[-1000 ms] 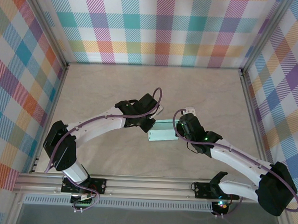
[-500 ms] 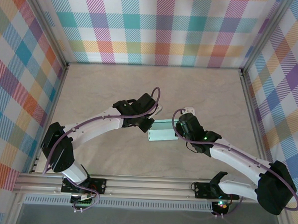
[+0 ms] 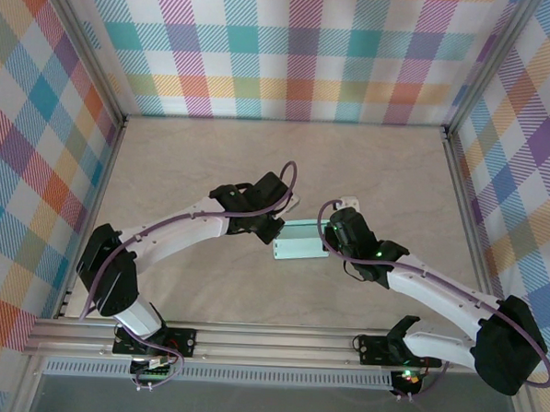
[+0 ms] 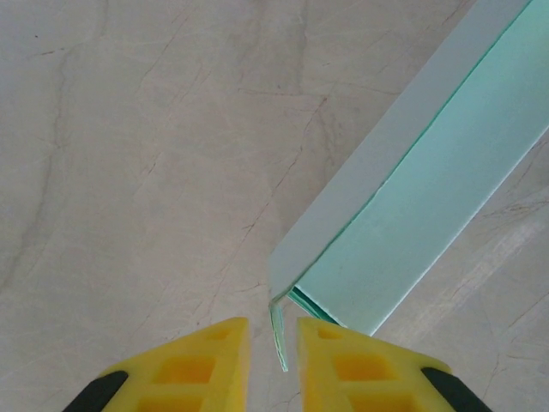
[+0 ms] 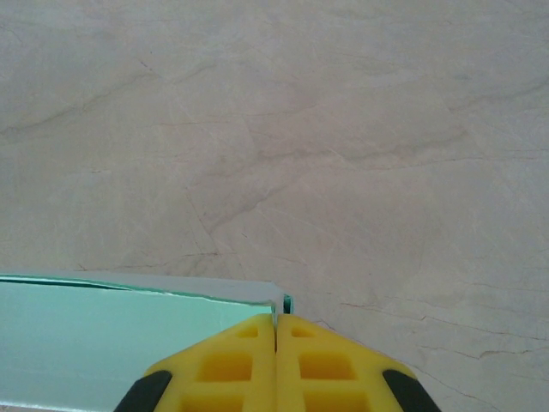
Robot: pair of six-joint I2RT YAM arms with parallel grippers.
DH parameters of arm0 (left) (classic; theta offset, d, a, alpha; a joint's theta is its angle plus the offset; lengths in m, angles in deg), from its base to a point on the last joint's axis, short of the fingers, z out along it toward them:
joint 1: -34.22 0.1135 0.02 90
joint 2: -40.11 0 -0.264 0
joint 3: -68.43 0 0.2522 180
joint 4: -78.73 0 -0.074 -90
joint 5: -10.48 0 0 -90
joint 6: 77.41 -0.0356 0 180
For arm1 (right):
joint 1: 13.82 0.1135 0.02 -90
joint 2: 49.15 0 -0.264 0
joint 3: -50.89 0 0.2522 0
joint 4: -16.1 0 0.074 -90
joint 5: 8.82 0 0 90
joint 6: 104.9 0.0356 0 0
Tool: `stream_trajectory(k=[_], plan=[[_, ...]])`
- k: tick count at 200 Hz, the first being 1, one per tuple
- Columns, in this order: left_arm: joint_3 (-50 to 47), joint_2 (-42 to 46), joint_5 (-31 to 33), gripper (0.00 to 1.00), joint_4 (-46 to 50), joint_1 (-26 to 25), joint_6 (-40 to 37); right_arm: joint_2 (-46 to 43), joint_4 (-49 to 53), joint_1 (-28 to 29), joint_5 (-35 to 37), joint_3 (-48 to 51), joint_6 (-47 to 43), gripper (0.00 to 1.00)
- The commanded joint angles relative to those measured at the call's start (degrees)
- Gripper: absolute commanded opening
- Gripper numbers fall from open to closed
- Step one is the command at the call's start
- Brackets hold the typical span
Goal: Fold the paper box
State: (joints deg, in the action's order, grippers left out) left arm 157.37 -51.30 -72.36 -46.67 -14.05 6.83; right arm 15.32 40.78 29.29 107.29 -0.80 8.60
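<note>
our left fingers (image 4: 197,360) sit narrowly apart around the paper box (image 4: 412,197) at its corner flap (image 4: 279,330), likely to tuck it; our right fingers (image 5: 232,360), pressed shut, seem to steady its other end.

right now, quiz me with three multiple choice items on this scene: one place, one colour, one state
1. Where is the paper box? A between the two grippers; B against the far wall; C on the front rail.
2. What colour are the fingers of the left gripper? A red; B yellow; C black.
3. How does the right gripper stand? A wide open; B half open; C shut.
Answers: A, an arm meets each end of it; B, both show yellow; C, its fingers touch with no gap.
</note>
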Motion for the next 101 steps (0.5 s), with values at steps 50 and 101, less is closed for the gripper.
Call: stream_trajectory(k=[50,101], plan=[[0.9,-0.8,-0.3,0.11,2.1,-0.4,0.0,1.0,2.9,0.4,-2.1,-0.5,0.0,0.03],[1.4,-0.2,-1.9,0.0,2.1,-0.5,0.7,0.9,2.8,0.4,-2.3,-0.7,0.0,0.03]])
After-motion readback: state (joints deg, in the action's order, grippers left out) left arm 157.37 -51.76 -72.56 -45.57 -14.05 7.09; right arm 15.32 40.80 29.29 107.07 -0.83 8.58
